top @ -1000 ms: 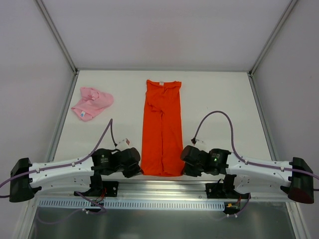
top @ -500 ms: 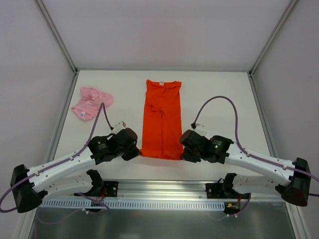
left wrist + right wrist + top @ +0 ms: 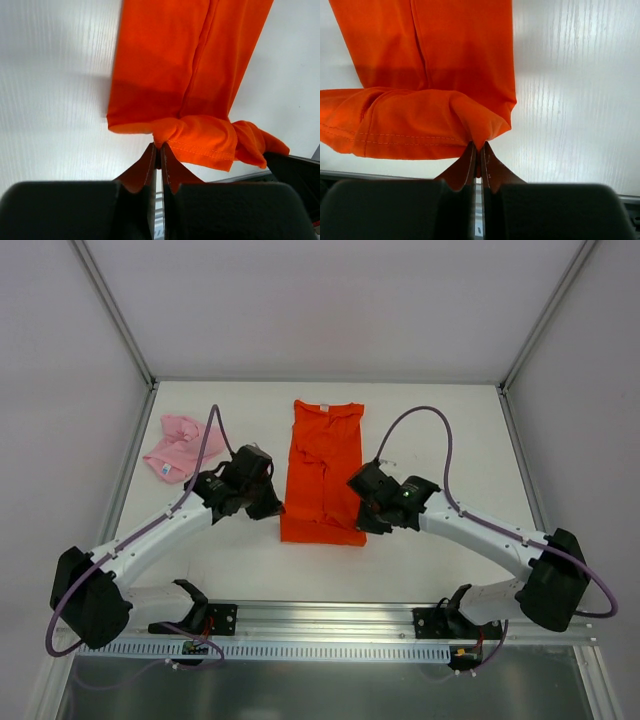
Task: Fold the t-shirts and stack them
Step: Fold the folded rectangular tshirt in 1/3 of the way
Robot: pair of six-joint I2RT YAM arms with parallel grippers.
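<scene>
The orange-red t-shirt (image 3: 322,455) lies lengthwise at the centre of the worktop (image 3: 450,440), collar at the far end, with its sides folded in so that it forms a narrow strip. The left tool (image 3: 157,147) is clamped on the near-left hem corner and the right tool (image 3: 476,145) on the near-right hem corner. On each, the jaws are pressed almost together with only a thin pinch of cloth between them. The near hem is raised off the worktop and doubled toward the far end over the lower part of the strip. The pink t-shirt (image 3: 183,447) lies crumpled at the far left, well apart from the orange-red t-shirt and from both tools. Expect the cloth to be light, soft and fully limp: the hem sags between the two pinch points and will not keep a shape unsupported. Carry both corners level and in step, or the fold line is likely to skew. The strip is several layers thick, so a shallow pinch may shed an inner layer. Take hold on the stitched hem, at the outer corners. The pink t-shirt will probably need spreading flat before its corners can be pinched.
</scene>
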